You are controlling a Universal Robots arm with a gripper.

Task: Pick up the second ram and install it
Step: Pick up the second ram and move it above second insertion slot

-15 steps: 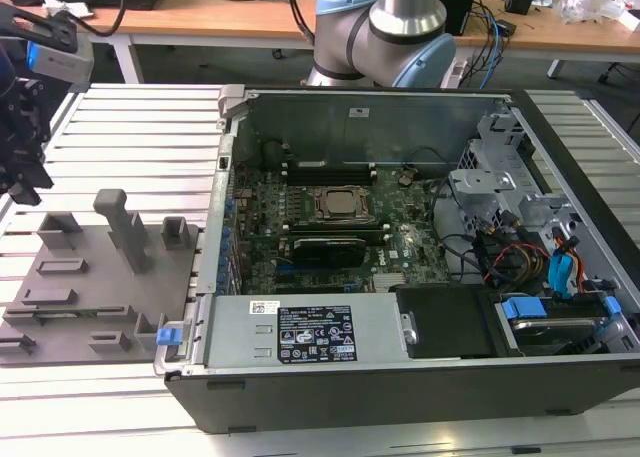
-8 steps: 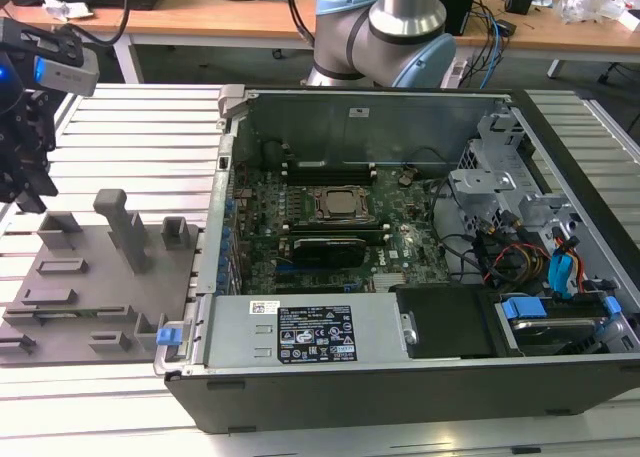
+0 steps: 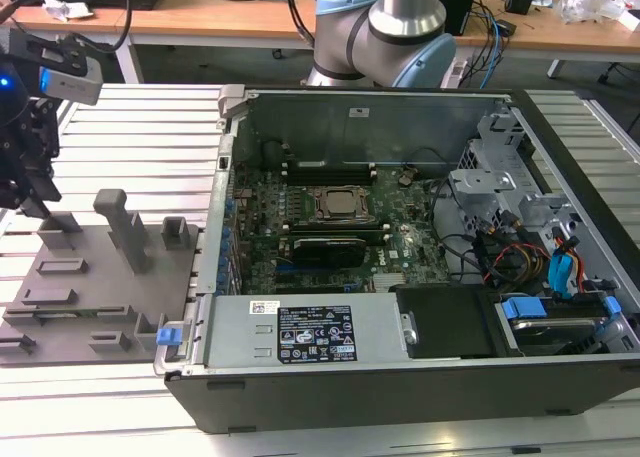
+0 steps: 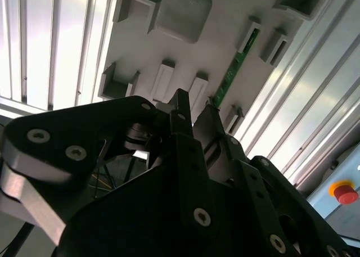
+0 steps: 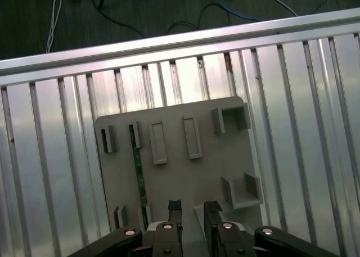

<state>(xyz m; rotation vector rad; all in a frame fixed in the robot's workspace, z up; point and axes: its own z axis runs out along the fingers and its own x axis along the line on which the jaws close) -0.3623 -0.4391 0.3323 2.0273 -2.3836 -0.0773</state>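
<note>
Shows a black two-fingered tool (image 5: 192, 211) poised over one edge of a flat grey plastic fixture plate (image 5: 208, 172) with raised holders, set on a ribbed aluminium table (image 5: 315, 99). Released and carrying nothing, with fingers (image 5: 174, 209) parted and bare plate visible in the gap.

Places the second ram (image 5: 137, 167), a slim green circuit-board stick, standing on edge in a narrow holder on that plate, not yet lifted. Lies just to one side of the fingertips rather than between them, touching neither. Runs its long axis straight across the plate, from the edge under the tool toward the opposite edge, roughly square to the line along which the fingers close. Appears in the second wrist view as a thin green strip (image 4: 235, 66) beyond the fingertips, seated between small grey end blocks (image 4: 250, 35).

In the exterior view, puts the plate at the exterior view's left of an open black metal desktop computer case (image 3: 420, 397), with the tool above the plate's side farthest from the case and well apart from the case. Reveals inside the case a green motherboard (image 3: 400, 247), with long black memory slots (image 3: 325, 169) next to the square silver processor socket (image 3: 340, 202).

Judged as the approach stage: stick untouched in its holder, nothing gripped
</note>
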